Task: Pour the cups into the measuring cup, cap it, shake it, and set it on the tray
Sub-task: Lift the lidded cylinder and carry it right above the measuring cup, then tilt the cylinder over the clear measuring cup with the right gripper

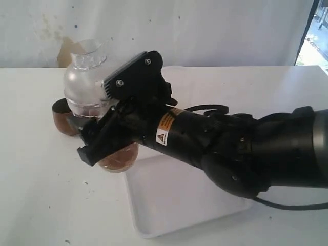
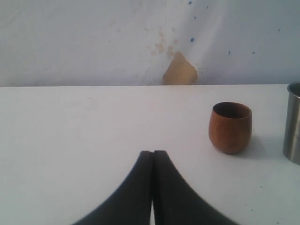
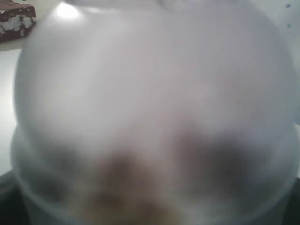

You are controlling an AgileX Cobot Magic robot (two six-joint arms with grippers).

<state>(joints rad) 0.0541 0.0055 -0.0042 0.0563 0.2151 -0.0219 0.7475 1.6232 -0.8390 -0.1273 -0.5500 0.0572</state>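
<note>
My right gripper (image 1: 100, 143) is shut on the measuring cup (image 1: 84, 77), a clear vessel held tilted with a frosted cap end up. Brownish contents (image 1: 120, 158) lie at its low end, by the tray's corner. In the right wrist view the frosted cup (image 3: 150, 93) fills the picture and hides the fingers. The white tray (image 1: 174, 202) lies under the right arm. The wooden cup (image 2: 230, 127) stands upright, with the steel tumbler (image 2: 293, 124) beside it. The wooden cup (image 1: 62, 117) also shows left of the held vessel. My left gripper (image 2: 153, 152) is shut and empty, well above the table.
The black right arm (image 1: 230, 148) spans the scene, with cables (image 1: 205, 108) trailing over the white table (image 1: 31, 195). A stained wall (image 2: 179, 70) closes the far edge. A dark brown and white block (image 3: 16, 18) sits at one corner of the right wrist view.
</note>
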